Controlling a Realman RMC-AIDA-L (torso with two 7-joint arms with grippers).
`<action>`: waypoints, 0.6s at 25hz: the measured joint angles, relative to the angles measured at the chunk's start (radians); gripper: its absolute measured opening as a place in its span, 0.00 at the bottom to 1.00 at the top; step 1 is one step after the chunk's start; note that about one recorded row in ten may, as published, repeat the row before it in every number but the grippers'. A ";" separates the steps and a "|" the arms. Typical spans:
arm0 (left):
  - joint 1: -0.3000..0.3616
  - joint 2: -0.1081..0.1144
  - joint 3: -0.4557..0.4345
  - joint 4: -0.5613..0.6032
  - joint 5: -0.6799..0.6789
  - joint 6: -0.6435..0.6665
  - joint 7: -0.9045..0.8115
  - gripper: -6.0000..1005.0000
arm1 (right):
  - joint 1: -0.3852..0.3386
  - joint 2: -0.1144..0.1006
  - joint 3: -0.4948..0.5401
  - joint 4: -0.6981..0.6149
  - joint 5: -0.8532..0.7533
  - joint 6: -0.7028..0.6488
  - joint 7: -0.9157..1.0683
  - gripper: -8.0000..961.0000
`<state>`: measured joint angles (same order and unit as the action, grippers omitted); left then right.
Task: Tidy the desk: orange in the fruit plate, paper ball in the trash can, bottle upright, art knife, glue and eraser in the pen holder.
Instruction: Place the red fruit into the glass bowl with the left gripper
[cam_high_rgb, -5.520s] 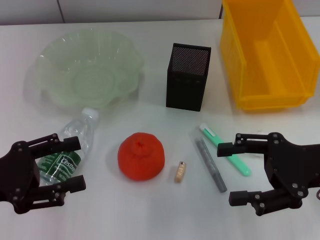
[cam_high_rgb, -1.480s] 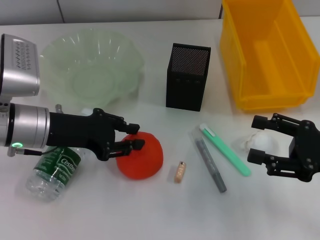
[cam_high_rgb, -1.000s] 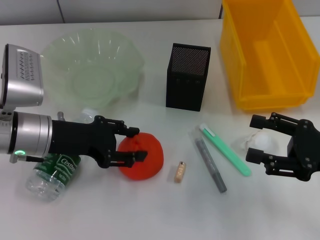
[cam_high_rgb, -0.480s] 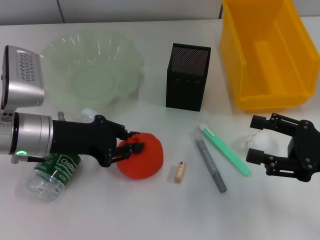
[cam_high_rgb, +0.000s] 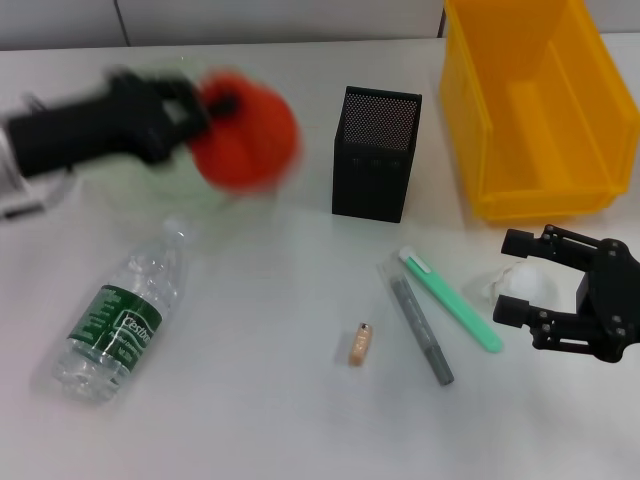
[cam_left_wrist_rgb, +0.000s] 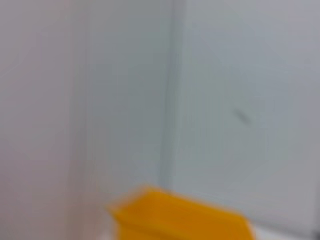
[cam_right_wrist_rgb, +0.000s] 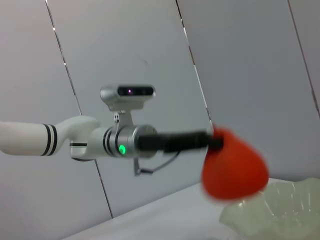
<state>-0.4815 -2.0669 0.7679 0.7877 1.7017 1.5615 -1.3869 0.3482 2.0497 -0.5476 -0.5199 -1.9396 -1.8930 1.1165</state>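
The left hand (cam_high_rgb: 205, 105) sits in the upper left of the head frame, blurred, with its fingers clamped on the orange (cam_high_rgb: 245, 130), which is lifted above the fruit plate (cam_high_rgb: 165, 190). Only part of the plate's pale-green rim shows beneath the arm and the fruit. In the right wrist frame the orange (cam_right_wrist_rgb: 234, 167) hangs at the tip of the left arm, above the plate's wavy edge (cam_right_wrist_rgb: 272, 207) at the lower right.

The bottle (cam_high_rgb: 120, 315) lies on its side on the white surface (cam_high_rgb: 260, 420) in the lower left, cap pointing toward the plate. The black mesh pen holder (cam_high_rgb: 375, 155) stands upright near the top centre, and the yellow trash can (cam_high_rgb: 535, 110) fills the upper right; its rim also shows at the bottom of the left wrist frame (cam_left_wrist_rgb: 180, 215).

Below the pen holder lie the small tan eraser (cam_high_rgb: 360, 344), a long grey stick (cam_high_rgb: 420, 330) and a green-handled knife (cam_high_rgb: 450, 300), side by side but apart from one another.

The right hand (cam_high_rgb: 525, 275) hovers at the right edge with its fingers spread wide, and the paper ball (cam_high_rgb: 520, 283) lies on the surface below, just beside the knife's end
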 joint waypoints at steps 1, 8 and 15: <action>-0.003 0.000 -0.038 -0.002 -0.023 -0.012 0.009 0.18 | 0.000 0.000 0.000 0.000 0.000 0.000 0.000 0.86; -0.018 -0.002 -0.068 -0.016 -0.102 -0.276 0.005 0.16 | 0.006 0.004 0.000 0.018 0.002 0.000 -0.002 0.86; -0.032 -0.003 -0.067 -0.069 -0.163 -0.362 0.011 0.36 | 0.023 0.010 0.000 0.020 0.004 -0.002 0.001 0.86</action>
<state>-0.5137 -2.0699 0.7005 0.7187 1.5385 1.1995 -1.3763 0.3715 2.0602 -0.5475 -0.5001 -1.9359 -1.8946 1.1177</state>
